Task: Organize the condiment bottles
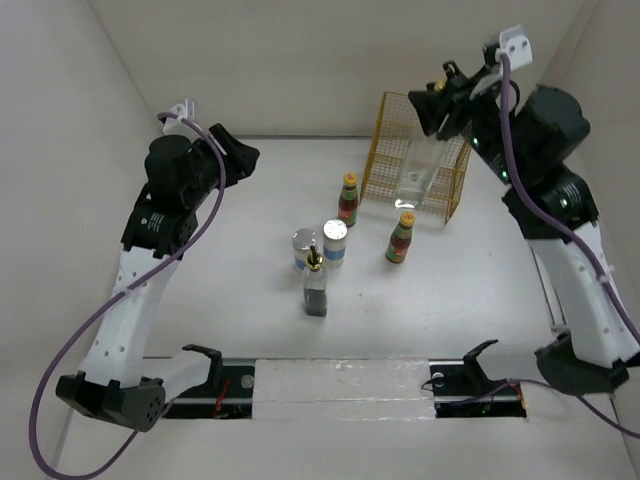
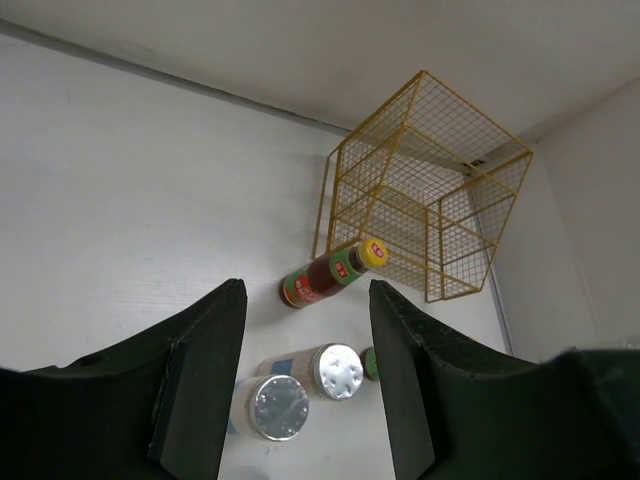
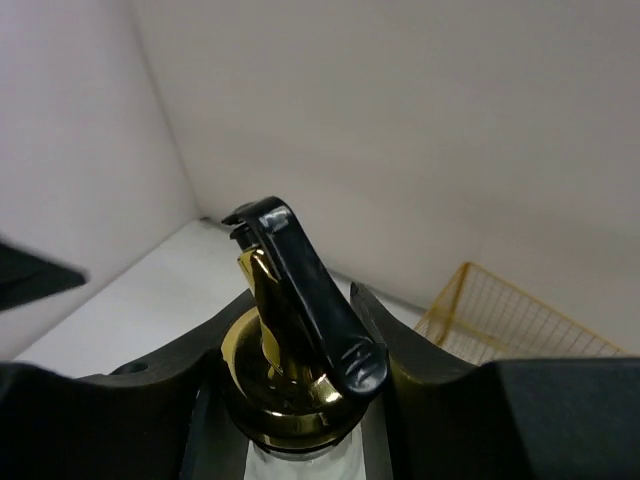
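My right gripper point(image 1: 437, 118) is shut on a clear glass bottle point(image 1: 418, 170) with a gold spout point(image 3: 272, 345), holding it by the neck high above the table, outside the yellow wire rack point(image 1: 385, 145). A second clear bottle point(image 1: 315, 290) stands mid-table. Two white silver-lidded cylinders point(image 1: 305, 247) point(image 1: 335, 240) stand side by side behind it. Two red bottles with yellow caps stand near the rack, one at its left point(image 1: 348, 199) and one in front point(image 1: 401, 238). My left gripper point(image 1: 240, 160) is open and empty, high at the left; its wrist view looks down on the cylinders point(image 2: 280, 408) point(image 2: 338, 371).
The yellow rack point(image 2: 420, 190) stands at the back right near the white enclosure walls. A metal rail with tape point(image 1: 345, 390) runs along the near edge between the arm bases.
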`<state>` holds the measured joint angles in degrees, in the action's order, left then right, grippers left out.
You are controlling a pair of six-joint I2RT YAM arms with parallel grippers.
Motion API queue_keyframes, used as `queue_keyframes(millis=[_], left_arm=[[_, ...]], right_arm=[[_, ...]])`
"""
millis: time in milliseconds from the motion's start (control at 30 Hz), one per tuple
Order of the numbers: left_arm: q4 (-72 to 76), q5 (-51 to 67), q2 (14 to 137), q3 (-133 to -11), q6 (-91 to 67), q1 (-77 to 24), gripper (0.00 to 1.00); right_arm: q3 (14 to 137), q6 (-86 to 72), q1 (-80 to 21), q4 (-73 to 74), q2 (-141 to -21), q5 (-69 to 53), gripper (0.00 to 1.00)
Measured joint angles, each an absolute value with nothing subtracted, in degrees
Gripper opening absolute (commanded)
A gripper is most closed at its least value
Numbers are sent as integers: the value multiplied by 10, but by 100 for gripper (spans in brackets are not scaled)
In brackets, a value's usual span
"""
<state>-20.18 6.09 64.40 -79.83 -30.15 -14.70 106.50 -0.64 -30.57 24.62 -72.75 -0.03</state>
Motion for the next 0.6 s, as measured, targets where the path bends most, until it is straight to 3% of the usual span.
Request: queue_keyframes(millis=[400,600], left_arm=[[-232,-4,572,-744,-300,-214,47],[-249,-37,572,-744,-306,-214,50]], right_arm=[[1366,4,-184,267,-1101,-9,0],[1403,1,-164,255,-1181,-20,0]])
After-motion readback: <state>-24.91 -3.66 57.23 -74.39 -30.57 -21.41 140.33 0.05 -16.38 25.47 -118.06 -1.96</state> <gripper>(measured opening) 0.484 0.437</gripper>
